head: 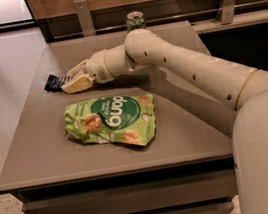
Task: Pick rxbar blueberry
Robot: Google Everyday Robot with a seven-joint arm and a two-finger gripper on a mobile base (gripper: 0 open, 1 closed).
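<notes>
Jaws meet the right end of the rxbar blueberry (54,82) at the far left of the worktop (40,154); whether they are clamped on it or only set around it cannot be told from the camera view. The gripper (71,79) lies low over the surface, at the end of the cream arm (194,74), which reaches in from the right. The dark blue bar lies flat near the worktop's left edge. A crumpled green chip bag (111,120) lies nearer the camera, apart from the bar. A green can (135,20) stands upright at the back edge, behind the arm
</notes>
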